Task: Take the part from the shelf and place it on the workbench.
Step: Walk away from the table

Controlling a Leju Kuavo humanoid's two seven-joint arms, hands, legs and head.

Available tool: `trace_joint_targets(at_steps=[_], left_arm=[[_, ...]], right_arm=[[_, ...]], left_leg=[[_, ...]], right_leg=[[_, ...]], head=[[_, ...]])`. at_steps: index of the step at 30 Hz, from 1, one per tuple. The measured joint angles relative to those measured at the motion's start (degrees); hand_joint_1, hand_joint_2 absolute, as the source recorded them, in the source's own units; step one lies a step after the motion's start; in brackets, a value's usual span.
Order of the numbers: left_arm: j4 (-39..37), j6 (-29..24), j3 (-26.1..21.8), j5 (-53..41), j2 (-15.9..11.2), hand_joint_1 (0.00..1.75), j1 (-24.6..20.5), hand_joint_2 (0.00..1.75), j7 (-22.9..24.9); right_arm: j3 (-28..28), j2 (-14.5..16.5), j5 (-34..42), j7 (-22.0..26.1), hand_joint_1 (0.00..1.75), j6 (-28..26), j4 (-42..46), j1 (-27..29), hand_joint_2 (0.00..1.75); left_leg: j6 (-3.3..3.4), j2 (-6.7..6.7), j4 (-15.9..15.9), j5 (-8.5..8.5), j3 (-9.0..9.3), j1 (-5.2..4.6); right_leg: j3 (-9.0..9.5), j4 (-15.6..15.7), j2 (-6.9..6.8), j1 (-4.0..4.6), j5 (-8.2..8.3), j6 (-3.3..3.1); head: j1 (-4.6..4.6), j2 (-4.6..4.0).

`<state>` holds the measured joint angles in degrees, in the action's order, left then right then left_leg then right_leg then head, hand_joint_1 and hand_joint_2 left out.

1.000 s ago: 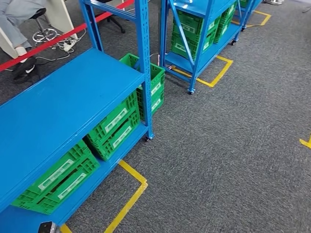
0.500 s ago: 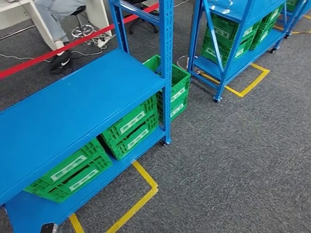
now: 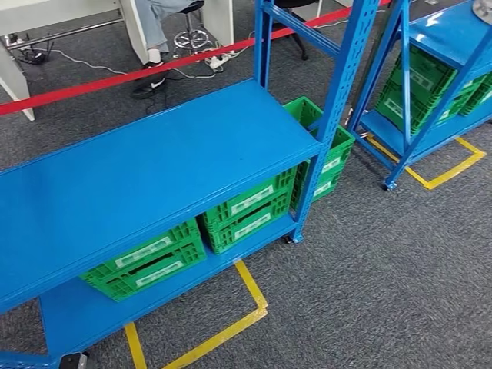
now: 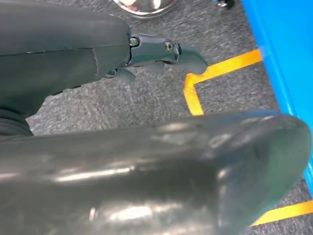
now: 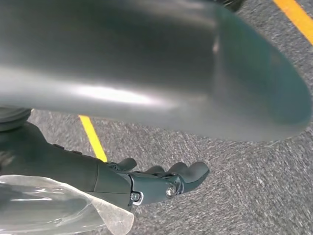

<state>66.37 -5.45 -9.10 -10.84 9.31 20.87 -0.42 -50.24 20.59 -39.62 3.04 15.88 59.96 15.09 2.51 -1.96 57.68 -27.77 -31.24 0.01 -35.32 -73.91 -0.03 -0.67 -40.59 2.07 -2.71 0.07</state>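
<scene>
A wide blue shelf board [image 3: 145, 173] of a blue rack spans the left and middle of the head view, bare on top. At the far upper right, a small silver-grey object [image 3: 483, 9] lies on a second blue rack [image 3: 447, 34], cut off by the picture's edge. My left hand [image 4: 162, 51] hangs over grey carpet with its fingers stretched out and nothing in it. My right hand [image 5: 166, 181] also hangs with fingers stretched out and apart from the thumb, nothing between them. A clear plastic film [image 5: 55, 210] lies by the base of that hand.
Green crates [image 3: 247, 207] sit on the near rack's bottom shelf, with another [image 3: 330, 150] behind its post and more [image 3: 423, 81] in the second rack. Yellow tape lines [image 3: 232, 327] mark the carpet. A red barrier tape [image 3: 104, 77] and a seated person's leg [image 3: 154, 31] are behind.
The whole picture has shifted, so the camera has turned: the racks, crates and floor marks now sit further right, and more of the near rack's board shows.
</scene>
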Motion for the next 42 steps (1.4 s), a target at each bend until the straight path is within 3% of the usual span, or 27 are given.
trace_joint_targets(at_steps=[1,2,4,6,8,9,11,13,15,16,18,20,22,24,26,28,30,31,33,35,37,39,40,42], left_arm=[[0.0,-0.1,0.1,0.1,0.0,0.00,0.0,0.00,0.0],[0.0,-0.2,0.3,0.3,0.0,0.00,0.1,0.00,0.0],[0.0,-0.5,0.6,0.8,-0.2,0.00,0.0,0.00,0.0],[0.0,-0.9,0.9,1.3,-0.4,0.00,0.0,0.00,0.0],[-0.1,-1.2,1.2,1.7,-0.6,0.00,0.1,0.00,0.0],[-0.1,-1.3,1.3,1.9,-0.7,0.00,0.2,0.00,0.1],[-0.1,-1.4,1.5,1.9,-0.8,0.00,0.2,0.00,0.1],[-0.1,-1.4,1.7,1.9,-1.0,0.00,-0.1,0.00,0.1],[-0.1,-1.5,1.9,2.0,-1.1,0.00,-0.1,0.00,0.1],[-0.1,-1.5,2.0,2.0,-1.1,0.00,0.0,0.00,0.1],[-0.2,-1.6,2.2,2.1,-1.2,0.00,0.1,0.00,0.1],[-0.2,-1.8,2.3,2.4,-1.4,0.00,0.0,0.00,0.1],[-0.2,-2.0,2.6,2.8,-1.7,0.00,-0.1,0.00,0.0],[-0.2,-2.3,3.0,3.1,-1.8,0.00,0.1,0.00,0.0],[-0.2,-2.5,3.3,3.4,-1.9,0.00,0.3,0.00,0.0],[-0.2,-2.8,3.7,3.9,-2.0,0.00,0.0,0.00,0.0],[-0.3,-3.1,4.1,4.3,-2.1,0.00,-0.1,0.00,0.0],[-0.3,-3.1,4.3,4.5,-2.1,0.00,-0.1,0.00,0.0],[-0.4,-3.3,4.6,4.8,-2.1,0.00,0.0,0.00,0.0],[-0.4,-3.6,5.0,5.3,-2.3,0.00,-0.1,0.00,0.0],[-0.5,-3.7,5.3,5.5,-2.6,0.00,-0.2,0.00,0.0],[-0.5,-3.8,5.6,5.6,-2.9,0.00,-0.1,0.00,-0.1],[-0.5,-3.9,5.7,5.7,-3.0,0.00,0.0,0.00,-0.1],[-0.5,-3.9,6.1,5.9,-3.2,0.00,0.0,0.00,-0.2]], right_arm=[[0.0,0.0,0.0,0.0,0.00,0.0,0.0,0.0,0.00],[0.0,0.0,0.0,0.0,0.00,0.0,0.0,0.0,0.00],[0.0,0.0,-0.1,0.1,0.00,0.0,-0.1,0.0,0.00],[-0.1,0.0,-0.2,0.2,0.00,0.0,-0.2,0.0,0.00],[-0.1,0.0,-0.3,0.3,0.00,0.0,-0.2,-0.1,0.00],[-0.2,0.0,-0.3,0.3,0.00,0.0,-0.2,-0.1,0.00],[-0.2,0.0,-0.3,0.3,0.00,0.0,-0.2,0.0,0.00],[-0.2,0.0,-0.3,0.3,0.00,0.0,-0.2,0.1,0.00],[-0.3,0.0,-0.3,0.3,0.00,0.1,-0.3,0.1,0.00],[-0.4,0.0,-0.3,0.3,0.00,0.1,-0.3,0.0,0.00],[-0.4,0.0,-0.3,0.3,0.00,0.1,-0.3,0.0,0.00],[-0.4,0.0,-0.3,0.3,0.00,0.1,-0.3,0.0,0.00],[-0.4,0.0,-0.2,0.3,0.00,0.1,-0.3,-0.1,0.00],[-0.4,0.0,-0.2,0.3,0.00,0.2,-0.2,-0.3,0.00],[-0.4,0.0,-0.1,0.3,0.00,0.2,-0.2,-0.5,0.00],[-0.5,0.0,-0.1,0.2,0.00,0.2,-0.2,-0.3,0.00],[-0.6,0.0,-0.1,0.2,0.00,0.1,-0.3,-0.1,0.00],[-0.6,0.0,-0.1,0.2,0.00,0.2,-0.3,0.0,0.00],[-0.6,0.0,-0.1,0.2,0.00,0.2,-0.3,0.0,0.00],[-0.6,0.0,-0.1,0.2,0.00,0.2,-0.4,0.0,0.00],[-0.7,0.0,-0.2,0.3,0.00,0.1,-0.4,-0.1,0.00],[-0.7,0.0,-0.2,0.4,0.00,0.2,-0.4,-0.1,0.00],[-0.7,0.0,-0.2,0.4,0.00,0.2,-0.4,-0.2,0.00],[-0.7,0.0,-0.1,0.7,0.00,0.2,-0.4,-0.2,0.00]], left_leg=[[-0.20,-0.81,0.0,-0.16,0.22,0.12],[-0.48,-1.63,0.1,-0.39,0.52,0.30],[-1.31,-3.17,0.5,-1.03,0.89,0.57],[-2.10,-4.45,0.9,-1.42,0.76,0.64],[-2.72,-5.55,0.6,-1.26,0.60,0.75],[-3.00,-5.24,0.8,-1.37,0.51,0.77],[-3.50,-2.47,3.7,-3.21,-0.87,0.68],[-3.86,0.74,11.0,-6.78,-4.45,0.61],[-3.93,1.56,16.8,-8.38,-7.48,0.62],[-3.81,1.69,16.9,-7.47,-7.59,0.60],[-3.14,2.68,10.8,-3.23,-4.76,0.37],[-2.13,5.55,3.9,-0.82,-1.36,-0.35],[-1.50,6.86,1.4,-1.00,-0.30,-0.95],[-1.17,5.47,0.7,-0.75,-0.22,-0.82],[-0.69,4.02,0.0,-0.23,0.07,-0.37],[-0.37,2.43,-0.3,-0.02,0.12,-0.11],[-0.28,0.77,-0.2,-0.11,0.16,-0.10],[-0.30,-0.06,-0.2,-0.19,0.29,-0.08],[-0.61,-1.74,-0.1,-0.47,0.75,0.02],[-1.20,-3.28,0.2,-0.89,0.92,0.01],[-1.88,-4.52,0.4,-1.06,0.56,0.04],[-2.47,-5.36,0.4,-1.05,0.29,0.26],[-2.72,-4.99,0.7,-1.23,0.20,0.29],[-3.15,-2.55,2.8,-2.51,-0.68,0.22]], right_leg=[[-0.58,0.6,0.07,-0.17,1.63,0.23],[-0.05,3.3,0.34,-0.38,4.26,0.48],[2.51,10.8,2.51,-0.92,8.68,0.93],[4.16,14.5,4.25,-1.13,9.76,0.65],[4.61,14.7,3.55,-1.01,9.65,-0.24],[4.83,14.8,2.92,-1.03,9.73,-0.68],[5.05,15.1,1.41,-1.09,9.83,-1.49],[5.16,15.2,-0.29,-0.87,9.64,-2.01],[5.30,15.2,-2.02,-0.66,9.34,-2.21],[5.48,15.2,-2.81,-0.57,9.16,-2.23],[6.03,15.2,-4.24,-0.39,8.71,-2.11],[6.45,15.3,-5.59,-0.13,8.10,-1.69],[6.80,15.5,-7.04,0.05,7.71,-1.18],[7.56,15.7,-7.83,0.05,7.49,-0.67],[7.00,13.7,-4.88,-0.08,6.04,-0.13],[3.43,7.0,-1.05,-0.25,3.01,0.18],[-0.58,0.5,-0.12,-0.28,1.32,0.35],[-1.46,-0.1,-0.04,-0.29,2.12,0.39],[-0.04,5.1,0.69,-0.46,6.72,0.45],[2.67,12.0,3.36,-0.82,10.04,0.34],[3.97,14.5,4.90,-0.92,10.21,-0.11],[4.46,14.9,3.84,-0.86,10.17,-0.88],[4.61,15.0,3.31,-0.89,10.18,-1.26],[4.98,15.3,2.34,-1.01,10.10,-1.92]], head=[[0.01,0.00],[0.01,0.00],[-0.09,0.00],[-0.17,0.01],[-0.14,0.02],[-0.11,0.02],[0.31,0.02],[0.68,0.02],[0.68,0.02],[0.68,0.02],[0.69,0.02],[0.74,0.02],[0.81,0.02],[0.86,0.02],[0.75,0.02],[0.56,0.01],[0.52,0.00],[0.51,0.00],[0.51,0.00],[0.53,0.00],[0.58,0.01],[0.53,0.01],[0.56,0.01],[0.97,0.01]])
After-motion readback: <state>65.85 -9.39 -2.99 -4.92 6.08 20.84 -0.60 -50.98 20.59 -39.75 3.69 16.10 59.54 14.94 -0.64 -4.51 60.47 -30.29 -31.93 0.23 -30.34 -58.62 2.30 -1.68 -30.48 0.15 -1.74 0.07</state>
